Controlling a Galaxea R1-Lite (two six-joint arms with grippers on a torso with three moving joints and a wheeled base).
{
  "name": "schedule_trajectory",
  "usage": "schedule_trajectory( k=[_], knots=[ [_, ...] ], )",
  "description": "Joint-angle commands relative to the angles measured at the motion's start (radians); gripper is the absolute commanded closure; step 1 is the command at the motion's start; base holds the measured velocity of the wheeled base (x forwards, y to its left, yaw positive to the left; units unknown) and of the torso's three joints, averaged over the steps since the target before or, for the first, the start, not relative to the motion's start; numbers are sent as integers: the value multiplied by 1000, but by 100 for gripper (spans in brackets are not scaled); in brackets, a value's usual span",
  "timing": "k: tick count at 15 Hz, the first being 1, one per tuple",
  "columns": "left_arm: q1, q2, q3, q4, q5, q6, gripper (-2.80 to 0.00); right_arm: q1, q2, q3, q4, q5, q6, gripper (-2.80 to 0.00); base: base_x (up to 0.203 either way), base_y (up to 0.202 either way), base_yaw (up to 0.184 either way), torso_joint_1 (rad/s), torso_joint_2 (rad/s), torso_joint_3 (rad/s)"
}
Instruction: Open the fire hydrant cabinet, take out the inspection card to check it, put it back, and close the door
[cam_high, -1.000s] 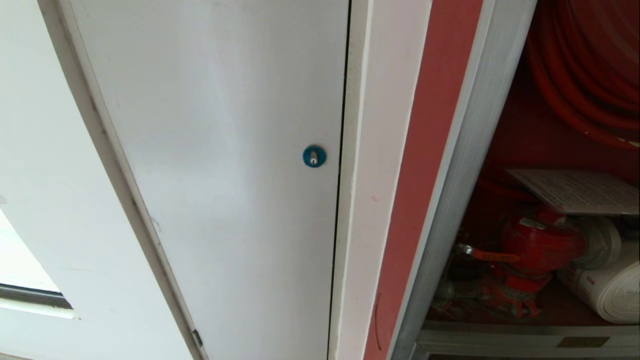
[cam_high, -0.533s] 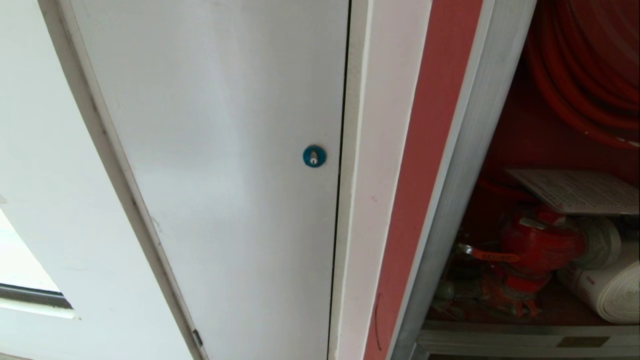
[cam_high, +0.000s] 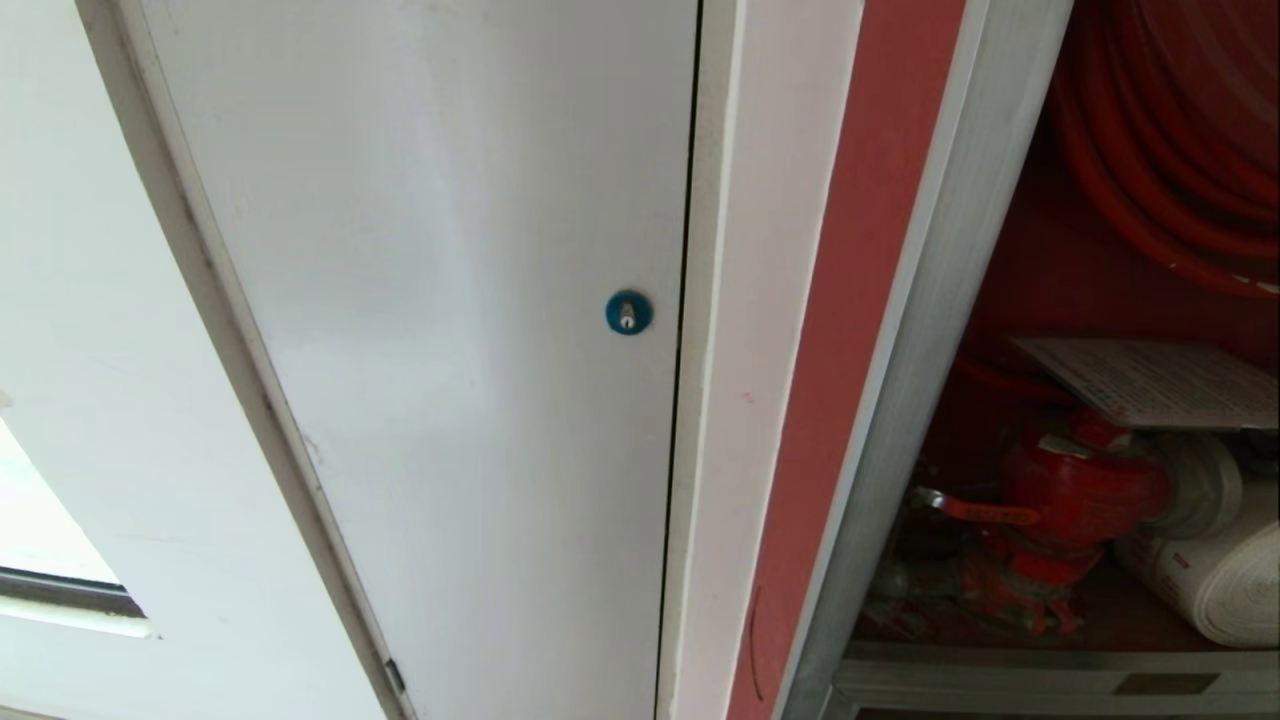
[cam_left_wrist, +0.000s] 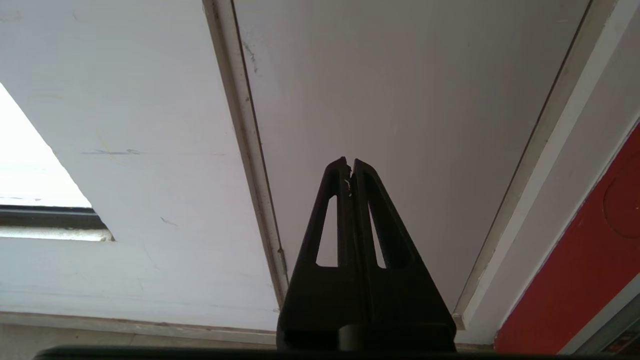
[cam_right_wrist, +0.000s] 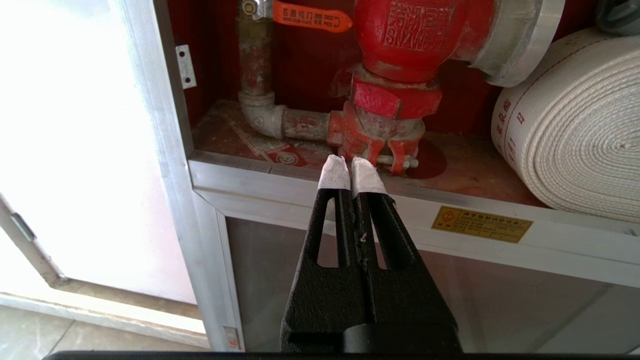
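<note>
Fire hydrant cabinet (cam_high: 900, 420) open at head view's right; inspection card (cam_high: 1160, 385) lies flat atop red valve (cam_right_wrist: 415, 35), fine print unreadable. Valve bears raised characters, illegible. Yellow label (cam_right_wrist: 481, 224) on sill. Left gripper (cam_left_wrist: 350, 167) clenched, empty, before white panel (cam_left_wrist: 400, 100). Right gripper (cam_right_wrist: 350, 167) clenched, empty, white-taped tips.

Raised Chinese characters cast into the round red-painted iron valve body (cam_right_wrist: 420, 30), too worn to make out singly. Dark printed characters along the flat orange lever handle (cam_right_wrist: 310, 17), red characters down the edge of the rolled white canvas hose (cam_right_wrist: 575, 135), and fine black lines beside a red diamond sign on the small gold rectangular plate (cam_right_wrist: 481, 224), none clear enough to read. Fine rows of print on the thin white rectangular card (cam_high: 1160, 382), likewise illegible.
</note>
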Motion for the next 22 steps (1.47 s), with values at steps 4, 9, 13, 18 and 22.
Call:
schedule_trajectory(
  k=[4, 9, 13, 18, 22],
  knots=[
    [0, 0, 6, -1, 0, 1, 0, 1, 4, -71, 12, -21, -2, 0, 0, 0, 0, 0, 0, 0],
    [0, 1, 6, -1, 0, 1, 0, -1, 156, -233, 28, -23, -4, 0, 0, 0, 0, 0, 0, 0],
    [0, 1, 6, -1, 0, 1, 0, -1, 257, -347, 29, -27, -59, 0, 0, 0, 0, 0, 0, 0],
    [0, 1, 6, -1, 0, 1, 0, 0, 378, -438, 61, -30, -235, 0, 0, 0, 0, 0, 0, 0],
    [0, 0, 6, -1, 0, 1, 0, 1, 459, -672, 360, -29, -390, 0, 0, 0, 0, 0, 0, 0]
  ],
)
